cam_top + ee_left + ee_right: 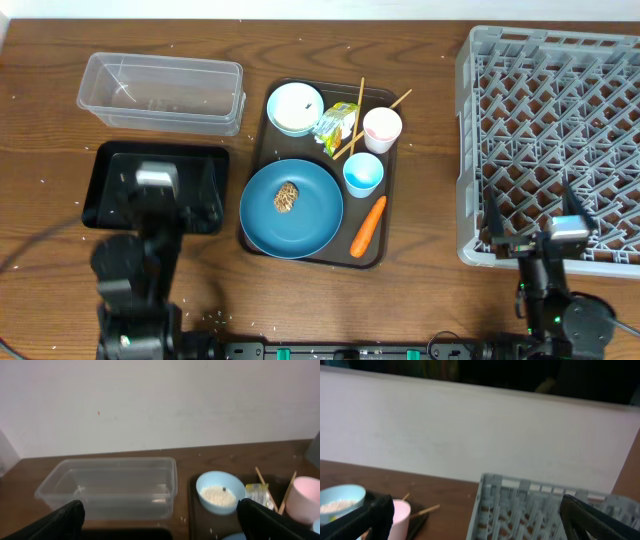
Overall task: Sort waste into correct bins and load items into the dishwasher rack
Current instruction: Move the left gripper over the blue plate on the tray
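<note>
Hovering high, level, left fingers [60,522] and right fingers [370,517] splayed wide.

Brown wooden table [430,290], white wall [160,400]

A dark brown serving tray [262,140] at mid-table holds a large blue plate [310,215] with a brown food scrap [287,197] on it. Also on it are an orange carrot [368,226] by the plate's right rim, a light blue cup [363,173], a pink cup [382,128], a light blue bowl [295,108], a crumpled wrapper [338,122] and wooden chopsticks [400,100]. To its left sit a clear plastic tub [160,92] and, nearer, a black tray [100,195] under the left gripper [160,195]. The grey dishwasher rack [550,140] stands at right.
</note>
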Controlling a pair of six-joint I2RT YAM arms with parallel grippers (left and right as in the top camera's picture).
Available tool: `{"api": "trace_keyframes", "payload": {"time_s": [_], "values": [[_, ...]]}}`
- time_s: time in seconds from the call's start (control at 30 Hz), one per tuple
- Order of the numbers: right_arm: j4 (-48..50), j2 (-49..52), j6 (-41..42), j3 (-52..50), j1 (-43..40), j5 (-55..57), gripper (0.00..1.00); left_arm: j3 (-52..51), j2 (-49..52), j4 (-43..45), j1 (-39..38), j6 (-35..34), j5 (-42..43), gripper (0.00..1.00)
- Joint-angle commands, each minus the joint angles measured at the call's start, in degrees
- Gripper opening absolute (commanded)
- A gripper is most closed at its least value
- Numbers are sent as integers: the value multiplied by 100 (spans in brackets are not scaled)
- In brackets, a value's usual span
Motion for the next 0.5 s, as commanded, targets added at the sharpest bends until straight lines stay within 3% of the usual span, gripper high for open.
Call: {"api": "trace_keyframes", "payload": {"time_s": [0.0, 0.17, 0.47], "values": [[-44, 603, -195, 608, 52, -22, 99, 828, 769, -114, -24, 57, 203, 98], [-455, 1733, -192, 1687, 55, -28, 99, 1773, 1690, -601, -24, 59, 387, 98], [-2017, 3536, -190, 3731, 55, -358, 99, 3058, 2859, -1502, -31, 57, 463, 98]]}}
